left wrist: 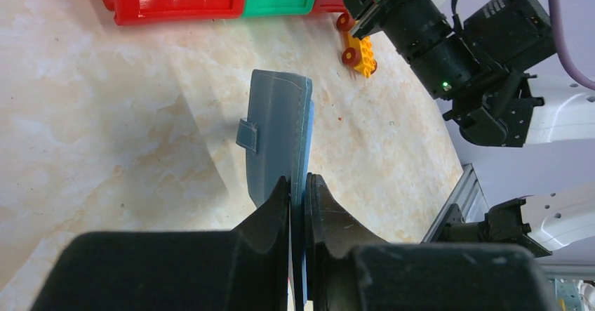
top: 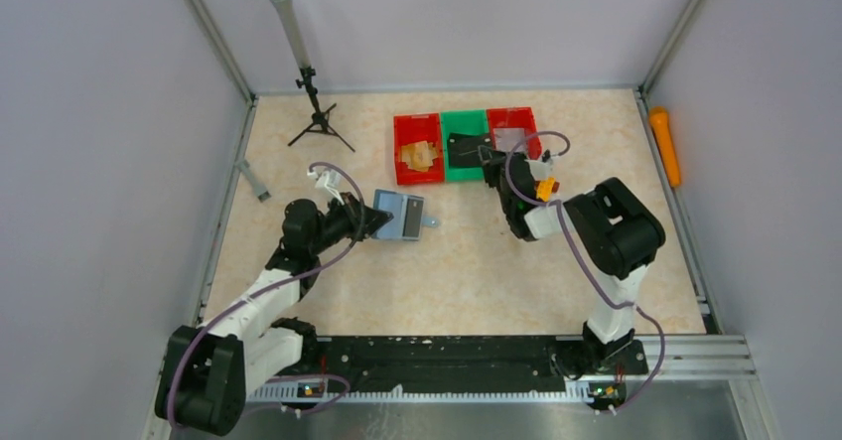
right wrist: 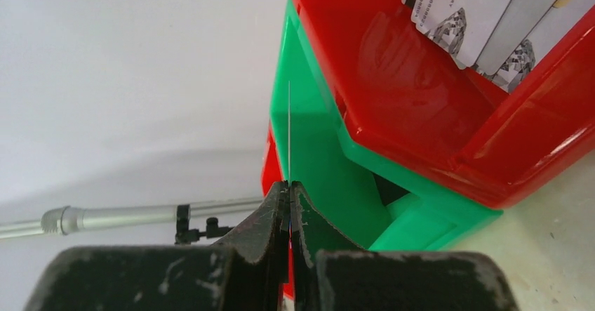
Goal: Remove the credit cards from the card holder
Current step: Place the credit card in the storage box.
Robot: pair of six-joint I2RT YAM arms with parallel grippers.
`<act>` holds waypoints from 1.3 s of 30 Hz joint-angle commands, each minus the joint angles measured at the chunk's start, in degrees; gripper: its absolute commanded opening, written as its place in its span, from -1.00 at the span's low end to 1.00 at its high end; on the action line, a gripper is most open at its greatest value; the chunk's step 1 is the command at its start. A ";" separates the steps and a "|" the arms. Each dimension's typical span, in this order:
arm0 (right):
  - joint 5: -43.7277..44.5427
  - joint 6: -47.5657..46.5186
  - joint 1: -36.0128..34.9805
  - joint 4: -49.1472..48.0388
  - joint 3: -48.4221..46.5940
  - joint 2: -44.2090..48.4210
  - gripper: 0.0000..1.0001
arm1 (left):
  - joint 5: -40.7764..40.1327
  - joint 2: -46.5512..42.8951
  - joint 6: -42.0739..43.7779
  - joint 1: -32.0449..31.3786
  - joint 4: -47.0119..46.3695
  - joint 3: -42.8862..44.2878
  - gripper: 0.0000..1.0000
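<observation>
Beige marbled desk [top: 477, 271], three glossy plastic bins along the back: left red bin [top: 399, 152] with tan bits [top: 422, 154], green bin [top: 464, 120], right red bin [right wrist: 421, 100] holding grey printed cards [right wrist: 484, 16]. Your left jaws pinch the flat slate-teal card holder [left wrist: 277, 135] by one edge, over the desk's middle; your right jaws are closed on a thin card [right wrist: 289, 128], edge-on.
</observation>
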State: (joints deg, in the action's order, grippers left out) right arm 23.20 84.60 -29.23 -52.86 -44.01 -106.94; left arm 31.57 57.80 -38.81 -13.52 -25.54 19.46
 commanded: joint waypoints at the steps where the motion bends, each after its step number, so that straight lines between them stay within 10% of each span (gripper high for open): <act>1: 5.56 3.29 -1.79 2.09 -5.38 -3.00 -1.00 | -0.74 -1.44 -0.04 0.07 -3.64 -0.14 -1.00; 21: 14.29 14.99 -4.50 26.01 -27.16 -13.64 -0.96 | 0.11 0.56 -0.88 0.12 -3.99 0.38 -1.00; 24: 14.36 14.60 -4.52 23.77 -26.91 -13.70 -0.35 | 0.22 0.56 -0.82 0.07 -3.97 0.48 -1.00; 39: 1.24 -19.98 -6.62 20.50 -9.97 8.34 0.69 | 1.61 0.70 -1.66 0.12 -4.83 0.50 -1.00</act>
State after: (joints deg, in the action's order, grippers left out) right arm 31.18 81.14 -34.39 -29.80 -57.12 -106.48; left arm 31.77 58.76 -39.55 -13.52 -25.78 19.38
